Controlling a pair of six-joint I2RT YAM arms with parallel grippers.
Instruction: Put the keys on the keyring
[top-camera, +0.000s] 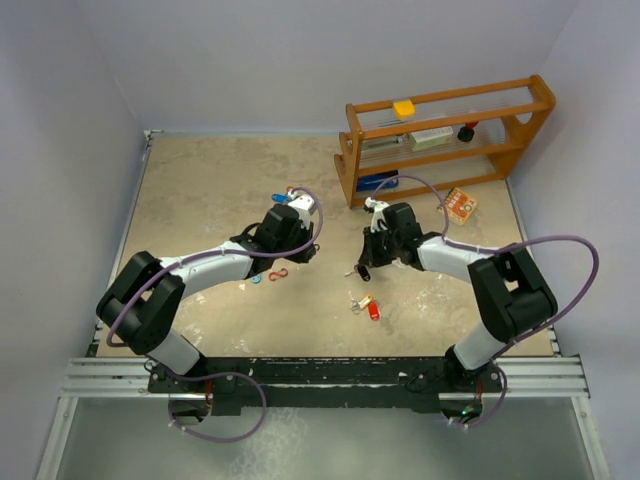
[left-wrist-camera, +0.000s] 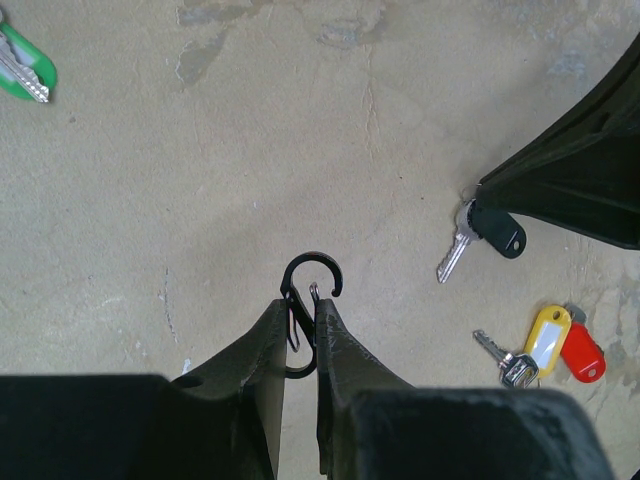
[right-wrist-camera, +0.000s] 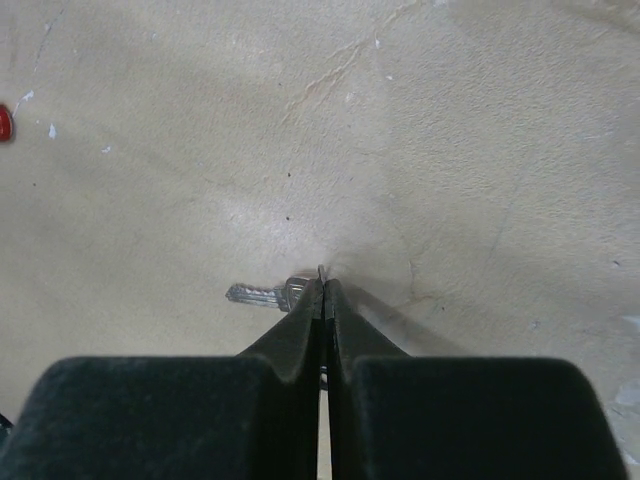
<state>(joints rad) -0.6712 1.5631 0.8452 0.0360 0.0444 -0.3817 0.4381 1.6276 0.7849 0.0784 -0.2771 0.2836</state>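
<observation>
Key (left-wrist-camera: 489, 232): silver blade, black head

Wooden rack (top-camera: 530, 115) — orange box (top-camera: 460, 205) (beside it)

Surface (left-wrist-camera: 300, 120) beige, mottled, pale cracks. Keyring (left-wrist-camera: 309, 257) black. Black-tag key (left-wrist-camera: 500, 238), yellow-tag key (left-wrist-camera: 547, 338), red tag (left-wrist-camera: 582, 352), green-tag key (left-wrist-camera: 22, 68); blades silver. Left pincer (left-wrist-camera: 302, 310), right pincer (right-wrist-camera: 325, 284) black. Shelf (top-camera: 445, 140) orange-brown wood.

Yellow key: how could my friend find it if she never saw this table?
Start at the wooden shelf at the far right, then come towards the arms, past the right gripper. Just nearer lies the yellow key, beside a red key. Only it has a yellow tag with a white window.
</observation>
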